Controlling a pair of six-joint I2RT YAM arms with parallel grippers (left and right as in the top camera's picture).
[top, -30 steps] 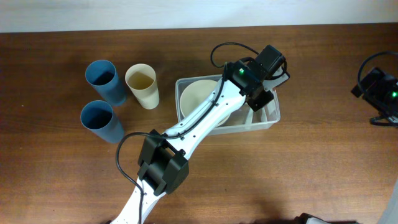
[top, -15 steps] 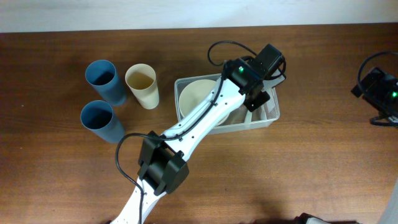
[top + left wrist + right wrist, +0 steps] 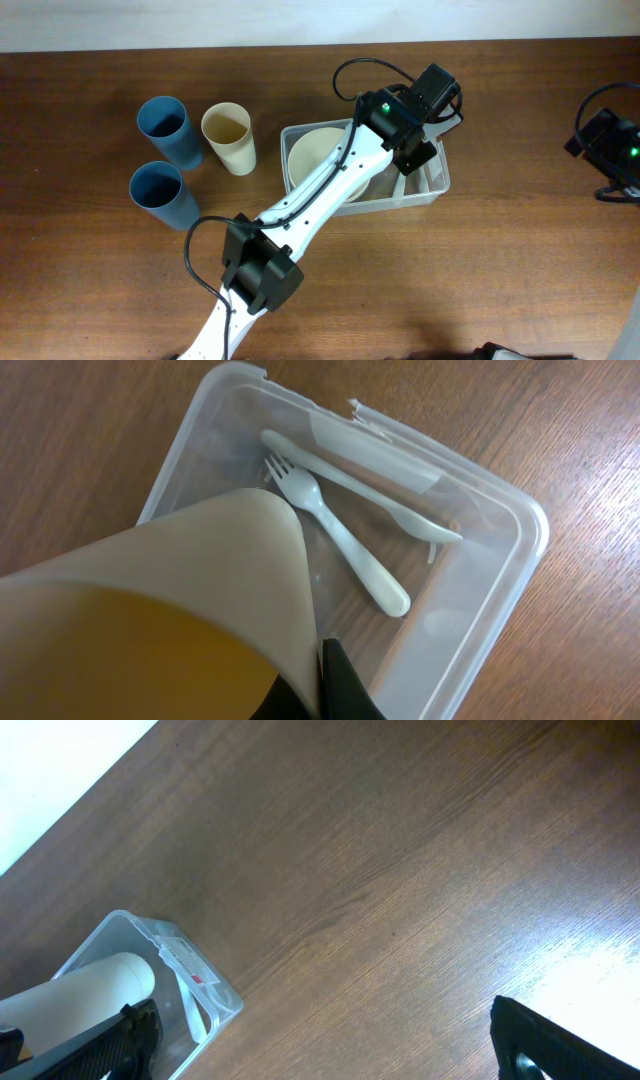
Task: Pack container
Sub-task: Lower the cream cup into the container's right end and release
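Jaws of the left gripper [image 3: 322,660] are pinched narrow on the rim of a cream bowl [image 3: 180,590], which is tilted and fills the lower left of the wrist view, hiding that part of the container [image 3: 530,530]. Past the bowl, on the clear floor of the container, lie a white fork [image 3: 345,535] and a second white utensil [image 3: 350,475], side by side and close to the short end with the white label.

From overhead, the container sits on the wooden table [image 3: 500,280] right of centre. The left arm [image 3: 320,195] crosses it diagonally and covers its middle. A cream round bowl shape shows in its left half; whether this is the gripped one I cannot tell.

Left of the container stand a cream cup [image 3: 228,138] and two blue cups [image 3: 162,130] [image 3: 160,195], upright and well apart from it.

The right gripper [image 3: 320,1015] hangs at the far right, fingers spread wide with nothing between them.
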